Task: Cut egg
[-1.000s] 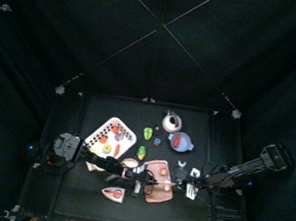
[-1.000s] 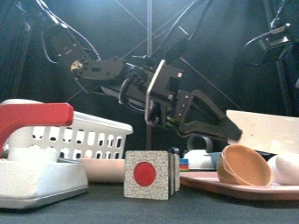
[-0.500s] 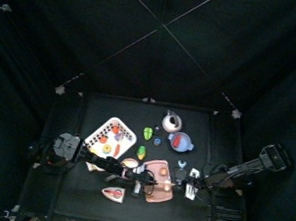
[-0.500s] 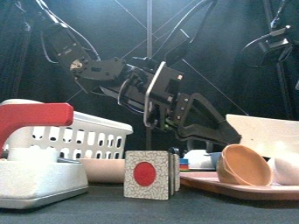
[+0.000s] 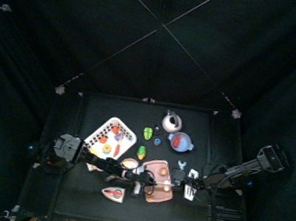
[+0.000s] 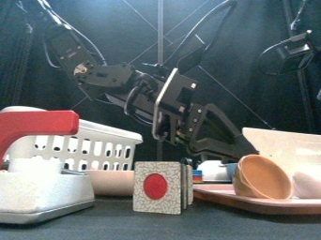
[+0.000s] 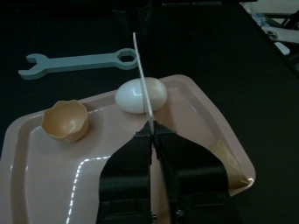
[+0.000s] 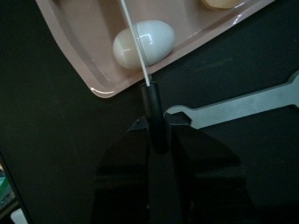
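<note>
Egg, white and smooth [image 7: 142,95], lies on the pink plastic tray [image 7: 47,188], just ahead of the left gripper [image 7: 155,166]. This gripper has its two black jaws pressed narrow on a thin knife with a silver blade [image 7: 139,61], and the blade stands over the middle of the egg; if it already touches the shell, I cannot tell. To one side of the egg, on the same tray, sits a brown empty eggshell half [image 7: 63,120]. Beyond the tray's far edge, on the black table, lies a grey flat wrench [image 7: 77,63].

The right gripper [image 8: 155,140] also has its jaws closed tight on a thin silver knife [image 8: 132,44], and its blade crosses the tray's rim [image 8: 82,61] and passes over the egg [image 8: 142,42]. Just beside this gripper, off the tray, the wrench [image 8: 239,103] lies on the table.

From above, both arms meet at the tray [image 5: 158,180] near the table's front. In the front view a white plastic basket [image 6: 75,150] and a small card with a red dot [image 6: 158,186] stand near the camera.
</note>
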Action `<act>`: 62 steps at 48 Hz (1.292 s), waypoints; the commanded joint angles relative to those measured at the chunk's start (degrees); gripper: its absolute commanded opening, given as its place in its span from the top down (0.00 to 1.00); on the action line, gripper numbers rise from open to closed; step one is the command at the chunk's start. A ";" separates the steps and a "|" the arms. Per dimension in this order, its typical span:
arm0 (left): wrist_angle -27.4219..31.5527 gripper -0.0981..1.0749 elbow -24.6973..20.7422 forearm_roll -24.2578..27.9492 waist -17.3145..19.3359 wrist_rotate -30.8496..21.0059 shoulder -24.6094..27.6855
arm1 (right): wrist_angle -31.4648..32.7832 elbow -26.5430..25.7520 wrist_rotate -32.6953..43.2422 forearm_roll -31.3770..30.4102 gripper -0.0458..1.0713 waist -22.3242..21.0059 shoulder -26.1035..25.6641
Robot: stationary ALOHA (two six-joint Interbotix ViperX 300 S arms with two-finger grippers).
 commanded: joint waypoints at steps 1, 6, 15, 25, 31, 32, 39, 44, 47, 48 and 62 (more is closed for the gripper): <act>2.37 0.55 0.00 0.18 -1.76 0.00 0.00 | 0.35 0.44 0.44 0.35 0.59 0.26 0.88; 3.08 0.55 -0.53 0.18 -1.76 0.00 0.18 | 0.09 0.26 0.44 0.26 0.59 0.26 1.14; 3.16 0.55 -0.70 0.18 -1.76 0.00 0.09 | -0.70 0.09 0.35 0.26 0.59 0.18 1.41; 3.43 0.55 -0.70 0.18 -1.58 0.00 0.35 | -1.32 0.00 0.09 0.18 0.59 -0.18 1.49; 4.04 0.55 -0.70 0.18 -1.58 -0.09 0.18 | -2.11 -0.18 -0.09 -0.26 0.59 -0.26 1.58; 4.13 0.55 -0.70 0.18 -1.58 -0.09 0.18 | -2.20 -0.26 -0.09 -0.44 0.59 -0.18 1.58; 4.22 0.55 -0.70 0.18 -1.49 -0.09 0.35 | -3.08 -0.35 0.18 -1.67 0.59 -0.26 1.58; 4.22 0.55 -0.70 0.18 -1.49 -0.09 0.35 | -3.25 -0.35 0.18 -2.02 0.59 -0.35 1.67; 4.22 0.55 -0.70 0.18 -1.49 -0.09 0.35 | -3.25 -0.35 0.18 -2.02 0.59 -0.35 1.76; 4.22 0.55 -0.70 0.09 -1.49 -0.09 0.35 | -3.16 -0.35 0.18 -2.02 0.59 -0.35 1.85; 4.22 0.55 -0.70 0.18 -1.32 -0.09 0.35 | -3.60 -0.35 0.00 -2.29 0.59 -0.35 2.81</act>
